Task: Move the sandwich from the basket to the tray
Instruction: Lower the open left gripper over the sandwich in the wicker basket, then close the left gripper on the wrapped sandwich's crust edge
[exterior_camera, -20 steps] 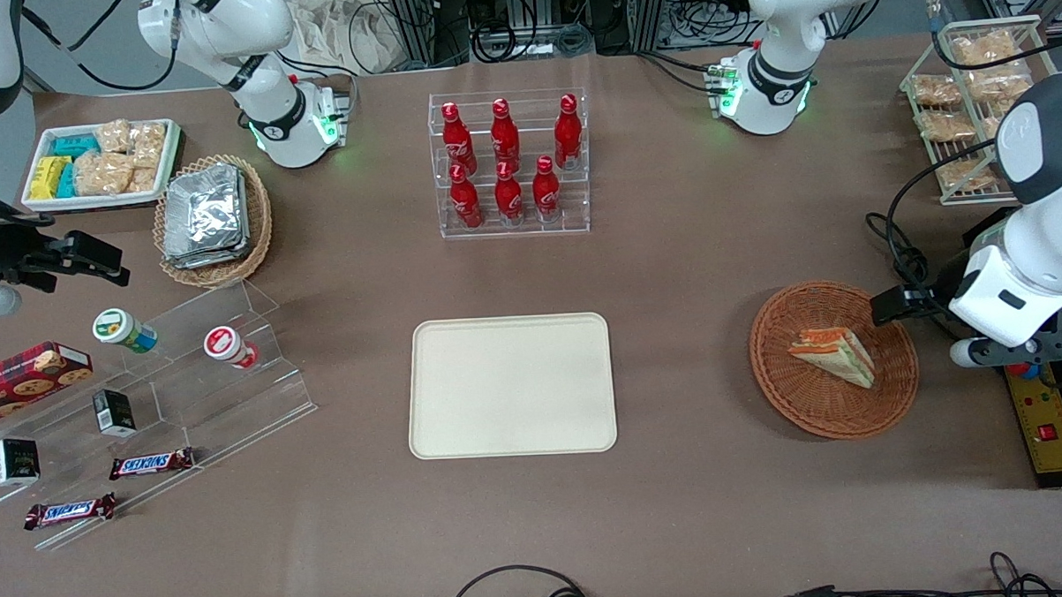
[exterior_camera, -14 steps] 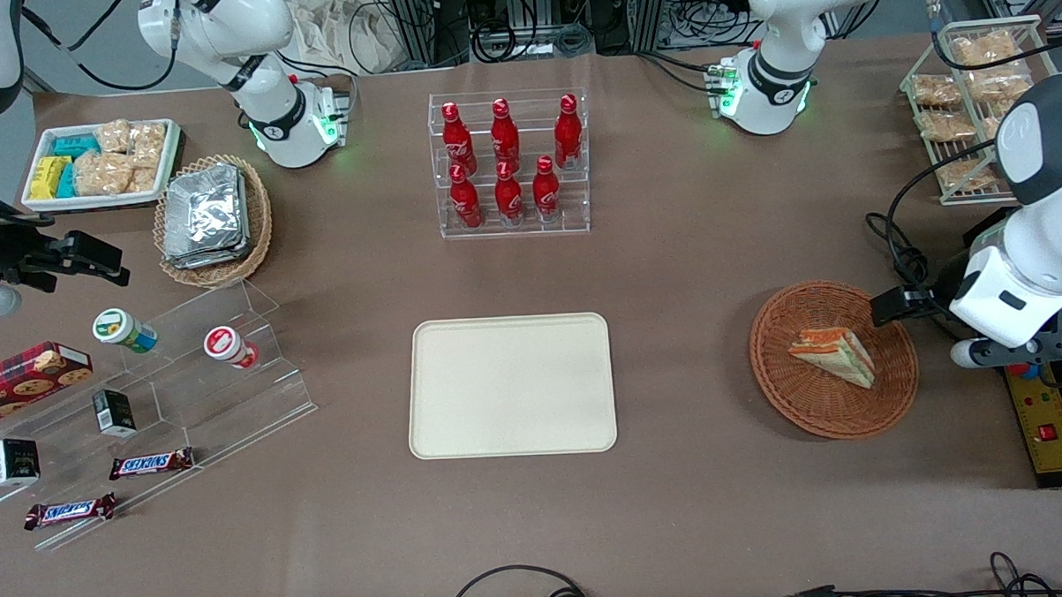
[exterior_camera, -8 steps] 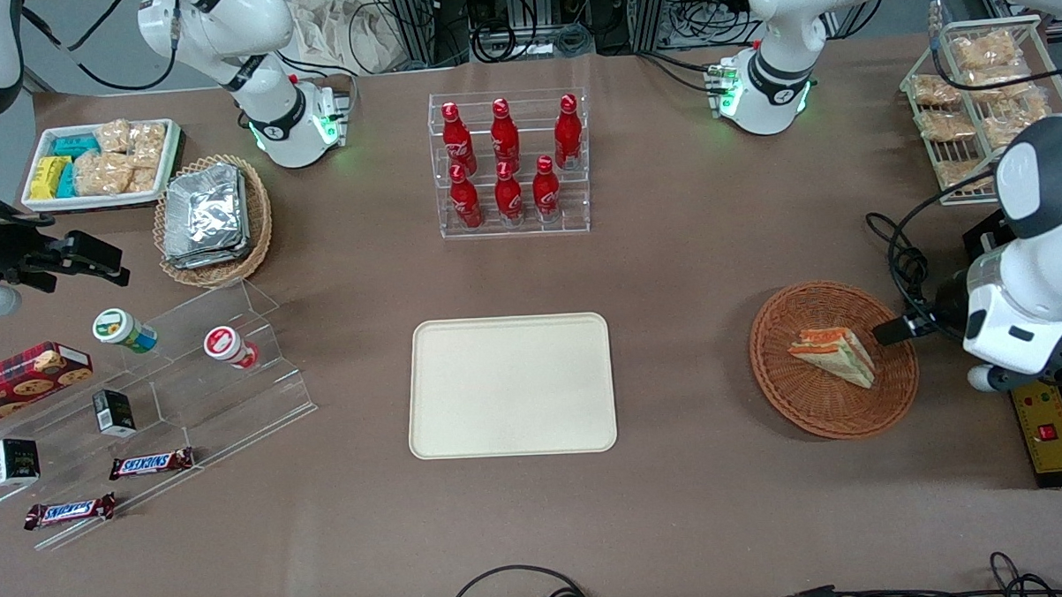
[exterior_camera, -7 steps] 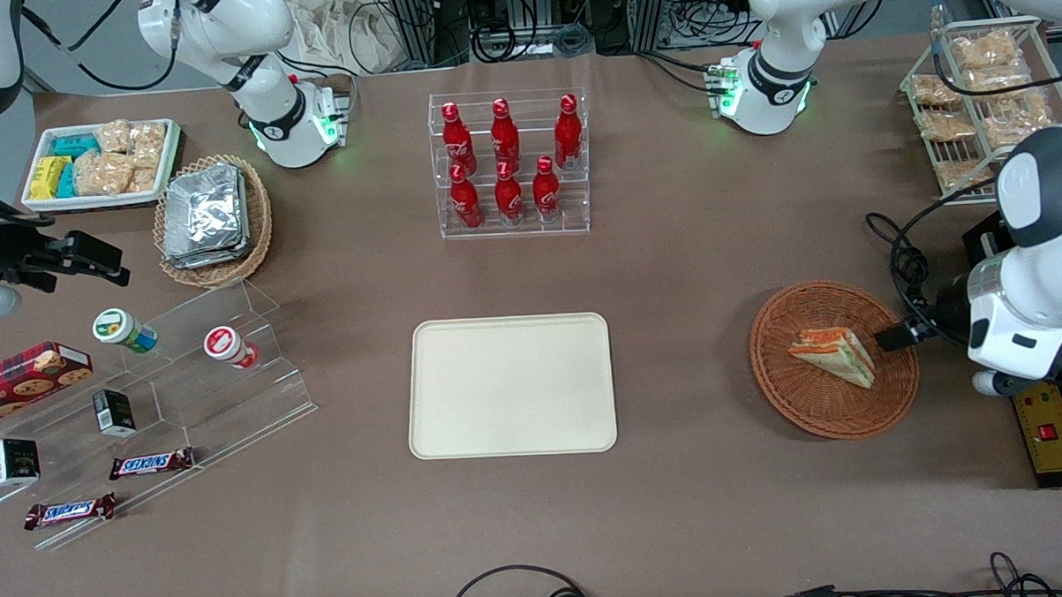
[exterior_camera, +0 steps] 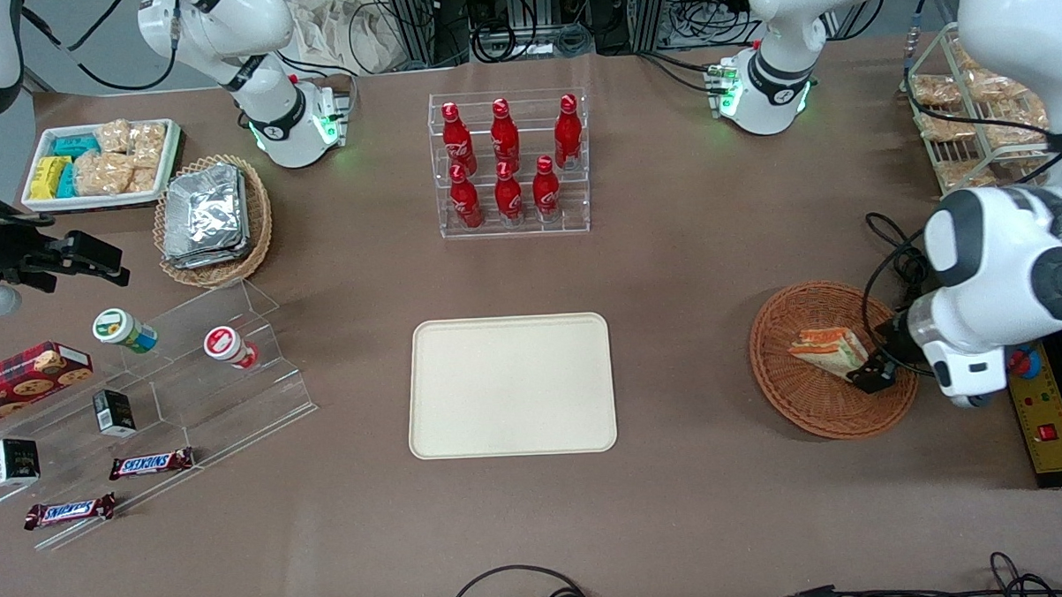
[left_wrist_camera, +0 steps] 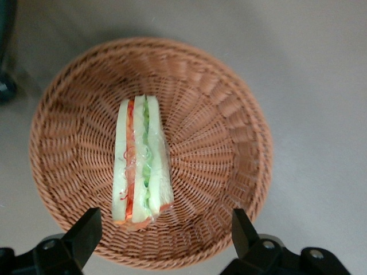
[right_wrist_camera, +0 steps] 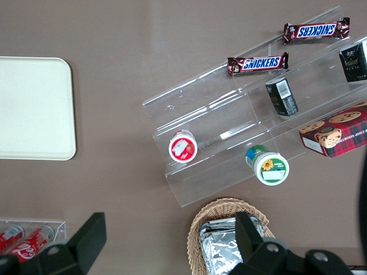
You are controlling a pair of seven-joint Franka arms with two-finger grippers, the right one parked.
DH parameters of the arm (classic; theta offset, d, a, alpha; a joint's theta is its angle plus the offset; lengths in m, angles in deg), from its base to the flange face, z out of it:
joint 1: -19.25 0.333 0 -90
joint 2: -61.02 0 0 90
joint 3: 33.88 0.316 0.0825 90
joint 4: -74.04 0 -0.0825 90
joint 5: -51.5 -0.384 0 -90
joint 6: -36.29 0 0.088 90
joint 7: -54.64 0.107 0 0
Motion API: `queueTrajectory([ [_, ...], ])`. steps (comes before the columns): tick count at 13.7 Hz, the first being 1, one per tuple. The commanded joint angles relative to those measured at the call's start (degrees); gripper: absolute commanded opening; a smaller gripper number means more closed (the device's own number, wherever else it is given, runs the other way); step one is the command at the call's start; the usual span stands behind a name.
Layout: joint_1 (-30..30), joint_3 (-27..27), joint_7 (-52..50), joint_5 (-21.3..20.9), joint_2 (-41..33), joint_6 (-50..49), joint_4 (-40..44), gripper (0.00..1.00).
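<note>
sandwich (left_wrist_camera: 141,162) in basket (left_wrist_camera: 229,132), end effector (left_wrist_camera: 163,232) spread above

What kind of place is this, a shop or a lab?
Probably a robotics lab staged as a snack counter: a rack of red bottles, a sandwich in a basket, an empty tray. The arm's open pincer hovers above the sandwich.
</note>
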Motion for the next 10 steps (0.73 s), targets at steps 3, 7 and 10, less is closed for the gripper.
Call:
queueTrajectory([
  [3, 0.3, 0.0, -5.4, -0.4, -0.8, 6.6, -7.3, 1.00],
  [7, 0.4, 0.2, -5.0, -0.5, -0.6, 9.2, -9.6, 1.00],
  [10, 0.4, 0.3, -4.9, -0.5, 0.2, 9.3, -9.3, 1.00],
])
